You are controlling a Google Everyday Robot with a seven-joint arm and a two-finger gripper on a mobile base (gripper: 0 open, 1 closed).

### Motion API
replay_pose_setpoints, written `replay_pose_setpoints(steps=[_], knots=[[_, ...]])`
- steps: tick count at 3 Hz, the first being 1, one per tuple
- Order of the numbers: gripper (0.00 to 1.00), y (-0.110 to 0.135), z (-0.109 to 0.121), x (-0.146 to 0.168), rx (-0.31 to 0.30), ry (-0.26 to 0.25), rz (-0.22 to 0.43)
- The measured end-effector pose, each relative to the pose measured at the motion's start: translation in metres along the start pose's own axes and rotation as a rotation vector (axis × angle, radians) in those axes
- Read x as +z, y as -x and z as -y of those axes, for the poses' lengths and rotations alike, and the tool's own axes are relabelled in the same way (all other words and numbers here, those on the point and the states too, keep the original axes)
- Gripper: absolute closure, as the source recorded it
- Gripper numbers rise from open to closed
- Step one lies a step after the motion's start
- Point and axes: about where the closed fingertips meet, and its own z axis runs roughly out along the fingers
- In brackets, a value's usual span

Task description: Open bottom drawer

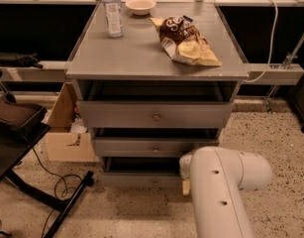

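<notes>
Gripper (pixel 185 174): low, at the left tip of the white arm, just beside the right end of the bottom drawer's front; released or clenched, I cannot tell.
Arm (pixel 226 185): thick, white, in the near right, covering the cabinet's lower right corner.
Bottom drawer (pixel 141 179): lowest of three, flat grey front, small round knob (pixel 155 182) at its middle, a dark gap above the front.
Middle drawer (pixel 146 147): directly above, same knob.
Top drawer (pixel 154 115): taller front.
Cabinet top (pixel 136 58): water bottle (pixel 112 11) far left, bowl (pixel 140 5) far centre, chip bag (pixel 187 41) right of centre.
Floor, left: cardboard box (pixel 67 133) beside the cabinet, black cable (pixel 60 185) nearer.
</notes>
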Motion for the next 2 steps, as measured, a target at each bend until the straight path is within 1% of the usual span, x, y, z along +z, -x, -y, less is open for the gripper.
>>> replay_pose_setpoints(steps=[1, 2], knots=[[0.02, 0.000, -0.002, 0.000, 0.000, 0.003, -0.003], [0.32, 0.006, -0.054, 0.001, 0.008, 0.079, -0.048]])
